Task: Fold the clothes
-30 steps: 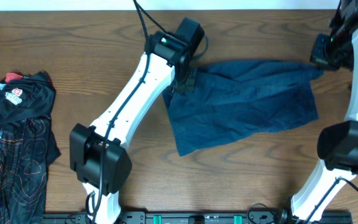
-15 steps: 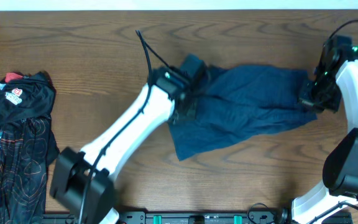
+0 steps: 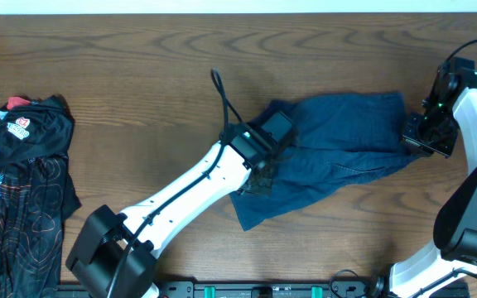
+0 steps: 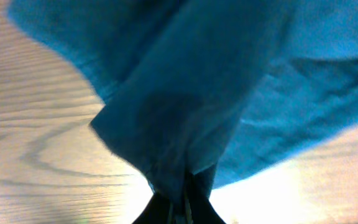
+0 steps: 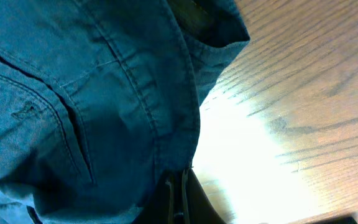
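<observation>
Where the dark blue denim-like garment (image 3: 346,149) lies rumpled across the centre-right of the overhead frame, both arms are gripping it at opposite ends. The left claw (image 4: 180,200) is clenched on a bunched fold at the garment's left side. In the left wrist view the cloth gathers to a narrow pinch between the fingertips at the bottom centre, then fans out upward and to the right until it fills most of the frame. The right claw (image 5: 178,190) is clenched as well, grasping the stitched edge at the garment's right end. In the right wrist view the seams and a doubled hem run down to the pinch at the bottom centre, with a turned-over corner at the top. From above, the garment's lower left corner juts out toward the bottom of the frame, lying flat on the brown wood-grain surface (image 3: 139,74). The white left arm crosses diagonally from the lower left to the centre of the frame, and the right arm stands along the right edge. A black jersey with thin red lines and a white-and-red logo (image 3: 19,190) lies crumpled at the far left edge, well apart from the blue garment and from both claws.
</observation>
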Action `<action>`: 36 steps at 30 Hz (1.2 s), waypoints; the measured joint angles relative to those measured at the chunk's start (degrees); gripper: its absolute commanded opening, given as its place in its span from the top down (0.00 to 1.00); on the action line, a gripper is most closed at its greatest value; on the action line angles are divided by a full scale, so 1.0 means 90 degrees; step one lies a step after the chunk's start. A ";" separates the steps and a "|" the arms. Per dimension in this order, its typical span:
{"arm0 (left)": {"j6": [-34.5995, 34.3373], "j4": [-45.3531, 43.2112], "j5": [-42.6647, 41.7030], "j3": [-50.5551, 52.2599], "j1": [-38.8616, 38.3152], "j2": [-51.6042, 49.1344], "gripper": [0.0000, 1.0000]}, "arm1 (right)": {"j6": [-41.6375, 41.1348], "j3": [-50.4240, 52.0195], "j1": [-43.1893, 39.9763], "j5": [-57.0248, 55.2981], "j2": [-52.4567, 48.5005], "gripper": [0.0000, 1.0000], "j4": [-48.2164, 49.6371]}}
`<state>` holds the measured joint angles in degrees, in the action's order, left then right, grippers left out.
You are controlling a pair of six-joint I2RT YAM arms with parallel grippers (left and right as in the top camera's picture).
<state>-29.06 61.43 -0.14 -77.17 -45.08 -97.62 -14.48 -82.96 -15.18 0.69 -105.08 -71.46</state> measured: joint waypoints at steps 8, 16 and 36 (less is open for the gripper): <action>-0.0104 0.0104 0.0619 0.0000 0.0726 0.0578 0.94 | 0.0092 0.0005 -0.0427 0.0525 0.0000 0.99 0.0736; 0.0087 0.0323 0.0355 0.0000 0.0865 0.1401 0.94 | 0.0124 0.0012 -0.0629 0.1081 0.0000 0.99 0.0945; 0.0214 0.0525 -0.0323 0.0002 -0.0940 0.1367 0.93 | 0.0143 0.0012 -0.0639 0.1064 0.0000 0.99 0.1013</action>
<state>-27.14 66.15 -3.05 -77.14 -53.54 -85.32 -13.19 -82.85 -20.93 10.26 -105.08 -62.35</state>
